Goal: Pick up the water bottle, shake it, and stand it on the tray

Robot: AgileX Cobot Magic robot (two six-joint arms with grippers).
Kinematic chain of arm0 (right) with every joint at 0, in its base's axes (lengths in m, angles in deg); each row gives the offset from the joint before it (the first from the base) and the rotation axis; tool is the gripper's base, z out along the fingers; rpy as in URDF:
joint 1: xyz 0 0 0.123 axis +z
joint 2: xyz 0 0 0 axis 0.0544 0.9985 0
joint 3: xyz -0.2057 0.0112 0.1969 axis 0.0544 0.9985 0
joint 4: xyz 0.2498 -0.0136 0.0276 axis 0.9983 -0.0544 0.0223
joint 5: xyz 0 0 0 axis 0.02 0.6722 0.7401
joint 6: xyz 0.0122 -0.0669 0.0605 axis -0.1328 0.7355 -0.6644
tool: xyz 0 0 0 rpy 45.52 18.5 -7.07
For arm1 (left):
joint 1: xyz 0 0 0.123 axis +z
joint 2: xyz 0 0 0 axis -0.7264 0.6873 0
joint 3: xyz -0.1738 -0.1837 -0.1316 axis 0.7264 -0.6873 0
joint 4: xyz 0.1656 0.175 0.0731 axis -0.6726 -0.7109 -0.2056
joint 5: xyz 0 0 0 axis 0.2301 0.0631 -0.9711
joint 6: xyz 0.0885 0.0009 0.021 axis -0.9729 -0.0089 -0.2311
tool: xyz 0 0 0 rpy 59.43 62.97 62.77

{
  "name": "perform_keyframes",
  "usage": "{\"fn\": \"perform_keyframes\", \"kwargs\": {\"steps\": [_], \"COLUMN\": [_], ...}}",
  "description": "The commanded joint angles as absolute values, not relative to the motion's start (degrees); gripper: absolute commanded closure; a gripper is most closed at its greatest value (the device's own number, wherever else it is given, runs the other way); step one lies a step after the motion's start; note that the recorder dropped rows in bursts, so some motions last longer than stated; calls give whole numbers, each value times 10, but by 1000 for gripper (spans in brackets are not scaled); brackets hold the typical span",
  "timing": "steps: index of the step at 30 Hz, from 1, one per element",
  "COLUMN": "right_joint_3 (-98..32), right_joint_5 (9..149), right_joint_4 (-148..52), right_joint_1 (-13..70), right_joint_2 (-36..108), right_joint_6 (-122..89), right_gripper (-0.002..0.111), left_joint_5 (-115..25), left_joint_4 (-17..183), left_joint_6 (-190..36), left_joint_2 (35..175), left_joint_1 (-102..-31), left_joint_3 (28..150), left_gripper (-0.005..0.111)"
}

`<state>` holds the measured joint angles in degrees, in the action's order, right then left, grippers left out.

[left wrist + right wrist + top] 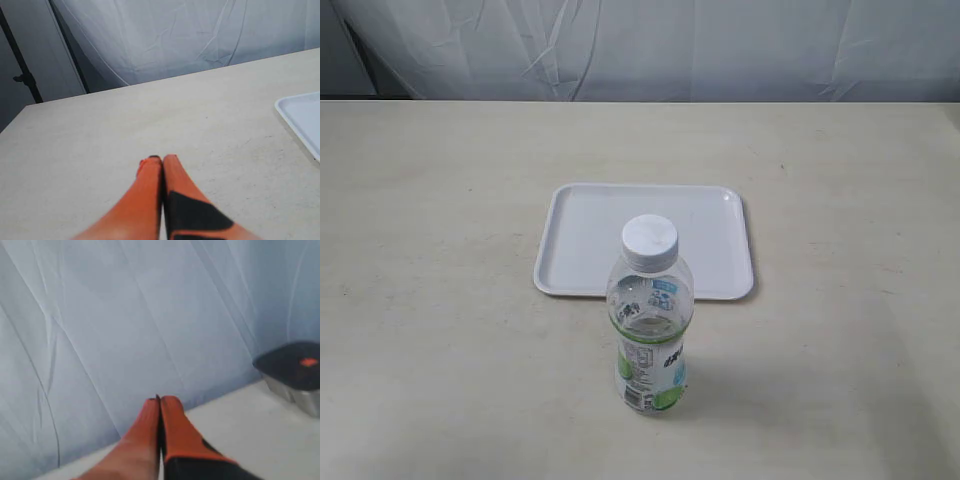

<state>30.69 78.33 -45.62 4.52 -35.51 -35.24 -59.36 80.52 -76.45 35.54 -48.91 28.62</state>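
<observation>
The water bottle (pixel 650 320) stands upright on the table, clear with a white cap and a green, white and light-blue label, just in front of the tray. The white tray (pixel 590 240) lies flat behind it with nothing on it; one corner of the tray (pixel 302 117) shows in the left wrist view. My left gripper (pixel 161 159) is shut with nothing in it, its orange fingers pressed together above bare table. My right gripper (pixel 160 399) is shut too, holding nothing, facing the white curtain. Neither gripper appears in the exterior view.
A dark-lidded container (pixel 295 371) with an orange mark sits on the table in the right wrist view. A white curtain (pixel 640 45) hangs along the table's far edge. A black stand (pixel 22 70) rises beyond the table in the left wrist view.
</observation>
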Motion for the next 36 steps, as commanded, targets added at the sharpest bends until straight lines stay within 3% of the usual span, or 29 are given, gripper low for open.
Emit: {"fn": "perform_keyframes", "kwargs": {"steps": [1,5,8,11,14,17,27,32,36], "right_joint_3": [308,308,307,307,291,285,203,202,202], "right_joint_5": [655,572,598,592,476,533,646,446,403], "right_joint_4": [-455,-455,-478,-845,-1177,-1324,-1477,-1477,-1477], "right_joint_1": [43,43,48,79,92,89,89,89,89], "right_joint_2": [-359,-359,-359,-359,-358,-290,78,94,94], "right_joint_6": [-350,-438,-753,-1179,-1380,-1383,-1383,-1295,-1288], "right_gripper": [108,108,108,108,108,108,109,109,109], "left_joint_5": [-586,-586,-586,-586,-586,-586,-586,-586,-586], "left_joint_4": [804,804,804,804,804,804,804,804,804], "left_joint_6": [-763,-763,-763,-763,-763,-763,-763,-763,-763], "left_joint_2": [353,353,353,353,353,353,353,353,353], "left_joint_1": [-489,-489,-489,-489,-489,-489,-489,-489,-489], "left_joint_3": [284,284,284,284,284,284,284,284,284], "left_gripper": [106,106,106,106,106,106,106,106,106]}}
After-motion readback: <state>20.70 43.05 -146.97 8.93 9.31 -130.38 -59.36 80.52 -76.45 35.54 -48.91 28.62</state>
